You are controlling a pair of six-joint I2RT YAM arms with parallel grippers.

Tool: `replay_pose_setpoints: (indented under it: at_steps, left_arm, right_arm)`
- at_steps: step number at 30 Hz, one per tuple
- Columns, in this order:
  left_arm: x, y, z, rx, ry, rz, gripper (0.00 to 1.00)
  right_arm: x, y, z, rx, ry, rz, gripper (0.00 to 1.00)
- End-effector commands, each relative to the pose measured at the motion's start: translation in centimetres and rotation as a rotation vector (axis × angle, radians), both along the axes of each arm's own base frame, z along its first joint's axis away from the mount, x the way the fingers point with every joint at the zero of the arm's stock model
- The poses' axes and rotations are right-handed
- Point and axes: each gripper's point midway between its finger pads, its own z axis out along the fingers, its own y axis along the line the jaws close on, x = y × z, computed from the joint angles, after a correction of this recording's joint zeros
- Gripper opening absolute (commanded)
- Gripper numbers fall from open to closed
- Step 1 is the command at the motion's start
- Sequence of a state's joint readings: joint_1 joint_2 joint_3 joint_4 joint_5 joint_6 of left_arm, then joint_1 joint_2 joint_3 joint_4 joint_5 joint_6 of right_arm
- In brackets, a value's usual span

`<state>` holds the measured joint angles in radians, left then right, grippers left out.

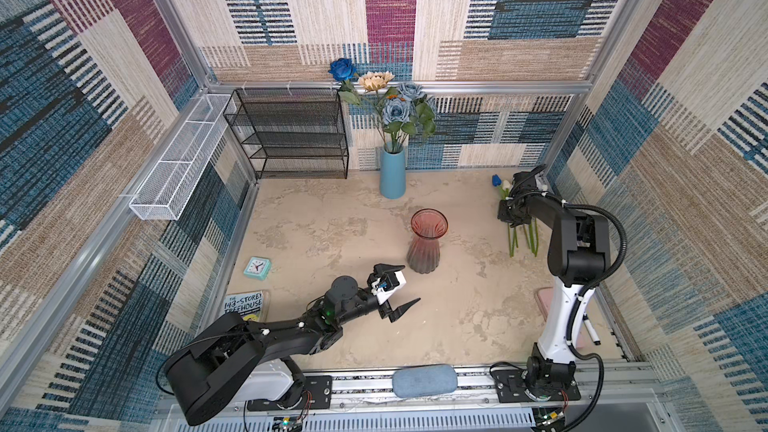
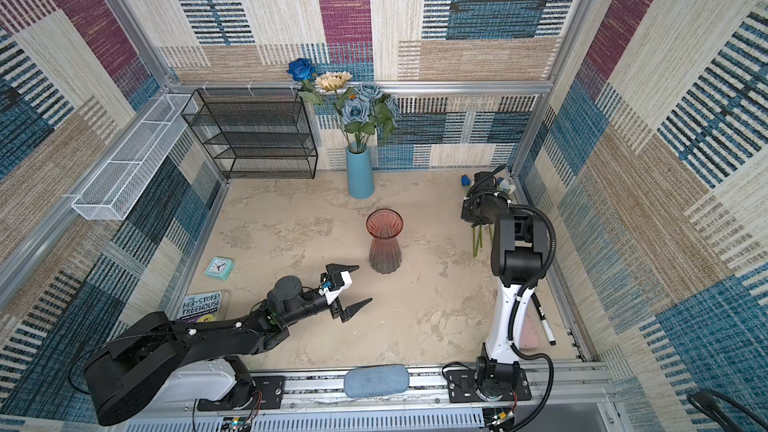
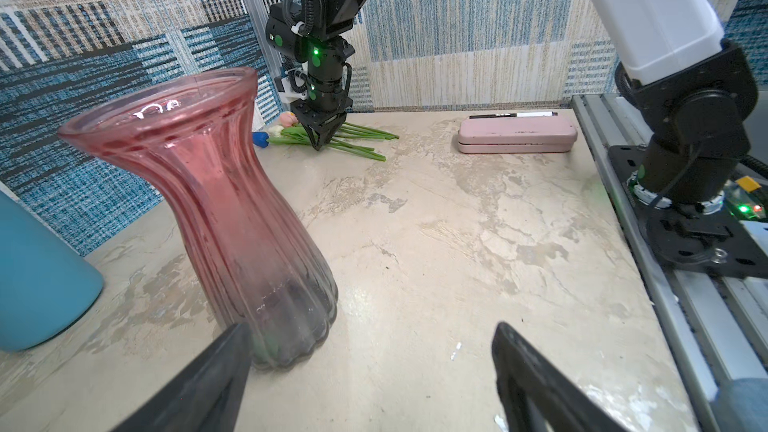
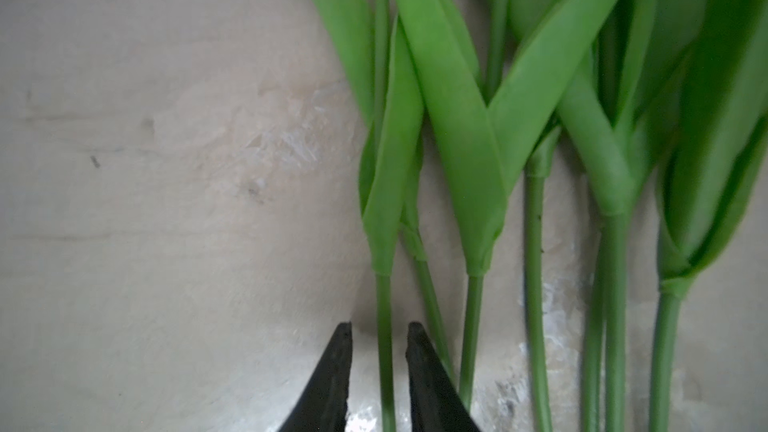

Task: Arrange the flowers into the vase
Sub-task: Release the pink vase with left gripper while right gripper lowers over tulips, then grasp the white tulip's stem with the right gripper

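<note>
Your right gripper (image 4: pixel 380 328) straddles one tulip stem (image 4: pixel 385 367), jaws narrowly apart, not yet pinching; the tulips (image 1: pixel 512 243) lie flat at far right. Your left gripper (image 3: pixel 374 328) gapes wide beside the pink vase (image 1: pixel 426 247). The blue vase (image 1: pixel 392 174) holds roses (image 1: pixel 395 112) and a sunflower (image 1: pixel 376 81). The right arm (image 1: pixel 577 238) hides some of the tulips' heads.

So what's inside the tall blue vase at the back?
Green stems of a deep-blue rose, a cream sunflower and dusty-blue roses go into the tall blue vase. Its solid wall hides their lower ends.

Left arm (image 1: pixel 291 334) jaws wide, right arm (image 1: pixel 577 243) jaws narrow
</note>
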<state>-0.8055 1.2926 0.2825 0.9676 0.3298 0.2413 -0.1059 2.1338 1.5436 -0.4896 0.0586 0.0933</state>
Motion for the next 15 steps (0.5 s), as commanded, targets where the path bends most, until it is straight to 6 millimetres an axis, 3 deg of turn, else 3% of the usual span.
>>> replay_pose_setpoints:
  at_steps: [1, 5, 9, 15]
  left_arm:
    - [-0.4, -0.3, 0.9, -0.015, -0.025, -0.03, 0.93]
    - [-0.6, -0.6, 0.9, -0.005, -0.014, -0.047, 0.92]
    - [-0.5, -0.6, 1.2, -0.016, -0.022, -0.032, 0.93]
    - [-0.2, 0.5, 1.9, -0.054, -0.053, 0.023, 1.0]
  right_arm:
    - [0.0, -0.5, -0.6, -0.019, 0.012, -0.02, 0.28]
    - [0.1, -0.2, -1.6, 0.001, 0.014, -0.014, 0.24]
    - [0.2, 0.3, -2.0, 0.026, 0.012, 0.003, 0.11]
    - [0.6, 1.7, 1.2, 0.088, -0.085, 0.033, 0.0]
